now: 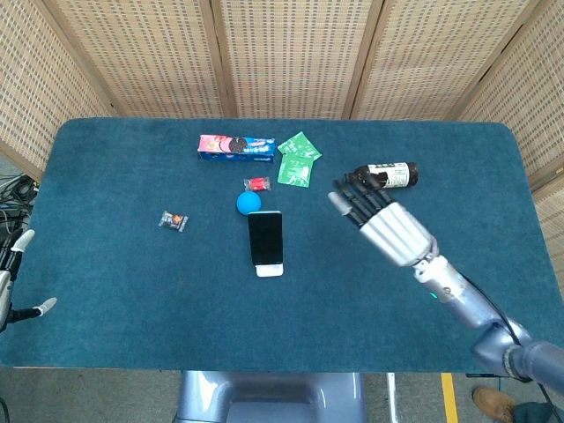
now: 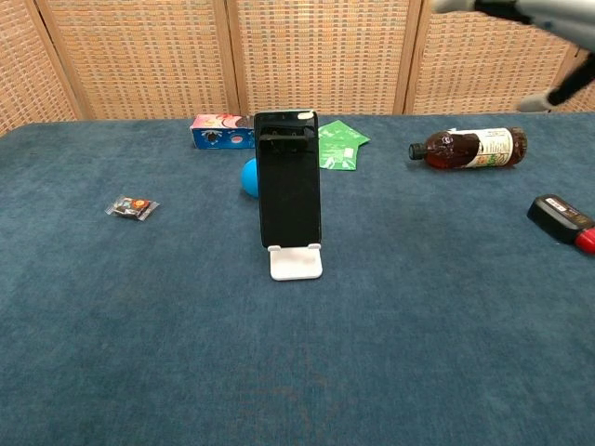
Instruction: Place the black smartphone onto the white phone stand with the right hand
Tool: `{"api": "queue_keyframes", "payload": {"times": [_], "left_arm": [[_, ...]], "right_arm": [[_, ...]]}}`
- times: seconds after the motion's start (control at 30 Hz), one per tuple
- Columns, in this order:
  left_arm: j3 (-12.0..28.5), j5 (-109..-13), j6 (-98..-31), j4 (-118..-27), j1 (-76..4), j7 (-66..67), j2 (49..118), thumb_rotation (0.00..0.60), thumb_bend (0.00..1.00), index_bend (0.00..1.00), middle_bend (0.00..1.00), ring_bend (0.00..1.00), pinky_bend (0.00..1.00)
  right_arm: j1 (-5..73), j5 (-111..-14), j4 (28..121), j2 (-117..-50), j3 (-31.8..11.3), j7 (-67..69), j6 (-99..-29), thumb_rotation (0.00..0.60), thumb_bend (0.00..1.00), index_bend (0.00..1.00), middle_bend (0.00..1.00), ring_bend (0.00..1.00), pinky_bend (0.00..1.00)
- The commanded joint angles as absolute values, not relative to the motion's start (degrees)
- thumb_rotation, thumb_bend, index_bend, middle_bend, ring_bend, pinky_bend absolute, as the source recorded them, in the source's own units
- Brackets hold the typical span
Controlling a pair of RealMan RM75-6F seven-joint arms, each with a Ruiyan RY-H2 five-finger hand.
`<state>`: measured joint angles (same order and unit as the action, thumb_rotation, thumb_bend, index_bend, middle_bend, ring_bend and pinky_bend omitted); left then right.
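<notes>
One black smartphone [image 2: 288, 178] stands nearly upright on the white phone stand [image 2: 296, 262], mid-table, untouched by either hand. Blue ball [image 2: 248, 177] sits just behind the stand; green packets [image 2: 340, 145] and pink snack box [image 2: 220, 130] lie further behind it. Brown bottle [image 2: 469, 148], holding dark liquid, lies on its side right of the stand. Right hand [image 1: 385, 224] hovers above the table right of the stand, fingers extended, holding nothing. Left hand [image 1: 13, 278] shows only at the frame edge; it is open and holds nothing.
</notes>
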<state>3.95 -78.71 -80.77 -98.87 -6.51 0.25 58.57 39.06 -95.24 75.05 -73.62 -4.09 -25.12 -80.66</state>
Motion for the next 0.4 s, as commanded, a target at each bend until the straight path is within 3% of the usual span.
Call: {"api": "queue_keyframes", "payload": {"times": [0.03, 0.4], "left_arm": [[3.82, -79.37, -81.41, -99.07, -6.24, 0.17, 58.43, 0.6, 0.0, 0.0, 0.0, 0.0, 0.0], [3.05, -81.38, -83.32, -98.64, -5.09, -0.81, 58.29, 0.6, 0.0, 0.0, 0.0, 0.0, 0.0]], "right_arm": [[27.58, -84.42, 87.36, -68.14, -2.75, -18.73, -84.33, 0.6, 0.0, 0.0, 0.0, 0.0, 0.0], [19.67, -83.75, 93.11, -69.46, -0.14, -24.51, -88.37, 0.6, 0.0, 0.0, 0.0, 0.0, 0.0]]}}
